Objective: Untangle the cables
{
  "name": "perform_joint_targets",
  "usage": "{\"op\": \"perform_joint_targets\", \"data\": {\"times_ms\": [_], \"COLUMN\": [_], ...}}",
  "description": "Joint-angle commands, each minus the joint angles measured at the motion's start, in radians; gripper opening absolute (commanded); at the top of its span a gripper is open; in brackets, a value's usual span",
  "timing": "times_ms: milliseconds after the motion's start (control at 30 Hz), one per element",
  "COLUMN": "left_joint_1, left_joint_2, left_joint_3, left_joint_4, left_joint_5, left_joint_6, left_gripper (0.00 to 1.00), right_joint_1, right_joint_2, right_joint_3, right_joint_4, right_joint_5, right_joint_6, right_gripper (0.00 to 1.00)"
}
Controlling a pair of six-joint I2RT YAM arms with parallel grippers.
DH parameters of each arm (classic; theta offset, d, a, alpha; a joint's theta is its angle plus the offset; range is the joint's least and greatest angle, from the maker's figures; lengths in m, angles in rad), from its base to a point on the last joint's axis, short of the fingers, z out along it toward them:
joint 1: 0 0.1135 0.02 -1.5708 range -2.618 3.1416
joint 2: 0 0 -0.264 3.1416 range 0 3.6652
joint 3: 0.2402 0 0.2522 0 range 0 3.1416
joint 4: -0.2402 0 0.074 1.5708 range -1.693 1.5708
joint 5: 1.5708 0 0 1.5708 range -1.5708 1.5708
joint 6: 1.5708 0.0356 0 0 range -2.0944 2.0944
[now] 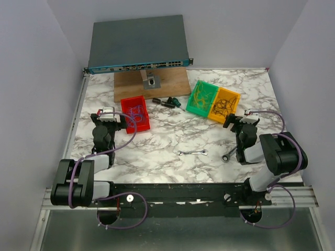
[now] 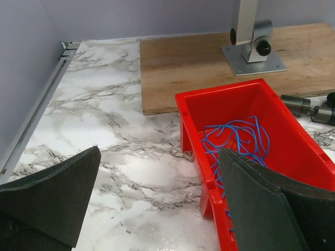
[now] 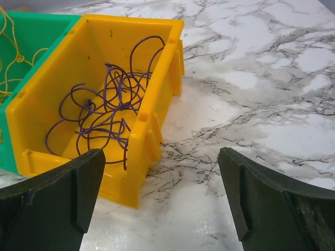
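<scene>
Left hand [image 2: 159, 157] released near blue cables [image 2: 236, 137], right hand [image 3: 161, 154] released near purple cables [image 3: 111, 102]

— Bright in here, light pouring down evenly from above; the marble table [image 1: 172, 141] reads clean and white.
— Any shadows?
— Soft ones only. There's a faint grey patch beside the yellow bin [image 3: 152, 130] and a darker strip under the red bin [image 2: 293, 136]. Up close the marble has a wet-looking sheen. The overhead view's slightly grainy; the wrist views are sharp.
</scene>
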Motion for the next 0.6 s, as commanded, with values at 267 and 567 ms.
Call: {"op": "perform_joint_targets", "data": {"times_ms": [267, 567], "left_joint_1": [0.007, 0.008], "left_joint_2": [-0.002, -0.003], "left_joint_3": [0.019, 0.018], "left_joint_4": [-0.001, 0.0], "left_joint_5": [-0.015, -0.013], "left_joint_6": [-0.013, -0.013], "left_gripper": [0.99, 0.99], "right_joint_1": [-0.007, -0.007], "right_joint_2": [0.008, 0.008], "right_joint_3": [0.011, 0.011], "right_joint_4": [0.053, 0.054], "right_joint_5": [-0.024, -0.024], "right_joint_6": [-0.017, -0.016], "right_gripper": [1.0, 1.0]}}
